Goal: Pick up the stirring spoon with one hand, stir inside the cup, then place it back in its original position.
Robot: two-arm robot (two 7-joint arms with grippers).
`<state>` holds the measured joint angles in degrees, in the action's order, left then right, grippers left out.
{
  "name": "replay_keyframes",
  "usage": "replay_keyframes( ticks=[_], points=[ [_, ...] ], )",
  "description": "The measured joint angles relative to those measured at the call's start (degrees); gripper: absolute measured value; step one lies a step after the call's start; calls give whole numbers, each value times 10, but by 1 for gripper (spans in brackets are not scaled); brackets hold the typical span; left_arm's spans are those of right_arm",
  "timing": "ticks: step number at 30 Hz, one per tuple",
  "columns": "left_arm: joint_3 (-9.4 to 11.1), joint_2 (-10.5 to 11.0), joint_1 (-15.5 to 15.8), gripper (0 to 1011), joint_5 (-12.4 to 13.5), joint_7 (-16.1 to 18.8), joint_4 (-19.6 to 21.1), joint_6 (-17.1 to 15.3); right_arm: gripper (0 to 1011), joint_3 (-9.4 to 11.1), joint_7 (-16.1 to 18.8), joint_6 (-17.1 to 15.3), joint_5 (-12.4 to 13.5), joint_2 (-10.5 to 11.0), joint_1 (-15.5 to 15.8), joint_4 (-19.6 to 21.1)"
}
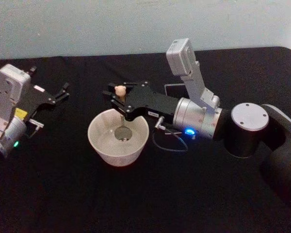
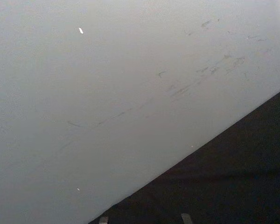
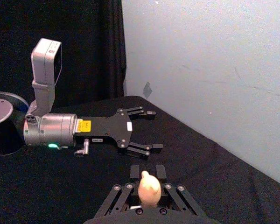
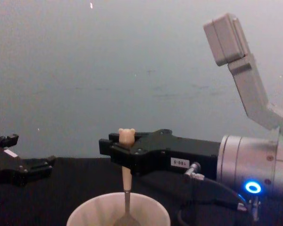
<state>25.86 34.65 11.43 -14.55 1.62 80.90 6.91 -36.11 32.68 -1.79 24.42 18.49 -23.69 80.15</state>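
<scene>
Above cup (image 1: 117, 158), right gripper (image 1: 116, 99) clamped on stirring spoon (image 4: 126, 179) handle; spoon upright, bowl down inside cup. Left gripper (image 1: 64, 92) parked far left, fingers spread, empty.

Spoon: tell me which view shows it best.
Head view: the spoon shows bear top, neck and bowl in the cup. Chest view crops the bowl; right wrist view catches the bear top; left wrist view faces the wall.
</scene>
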Motion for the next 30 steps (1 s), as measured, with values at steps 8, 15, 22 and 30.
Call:
replay_keyframes(
  ticks=[8, 15, 22, 30],
  points=[
    [0, 0, 0, 1001, 0, 0, 0, 0, 211, 0, 1, 3, -5, -4, -1, -4],
    [0, 0, 0, 1001, 0, 0, 0, 0, 211, -1, 4, 4, -7, -7, -2, -8],
    [0, 0, 0, 1001, 0, 0, 0, 0, 211, -3, 4, 4, -13, -10, -3, -15],
    [0, 0, 0, 1001, 0, 0, 0, 0, 211, -2, 3, 4, -16, -11, -3, -18]
  ],
)
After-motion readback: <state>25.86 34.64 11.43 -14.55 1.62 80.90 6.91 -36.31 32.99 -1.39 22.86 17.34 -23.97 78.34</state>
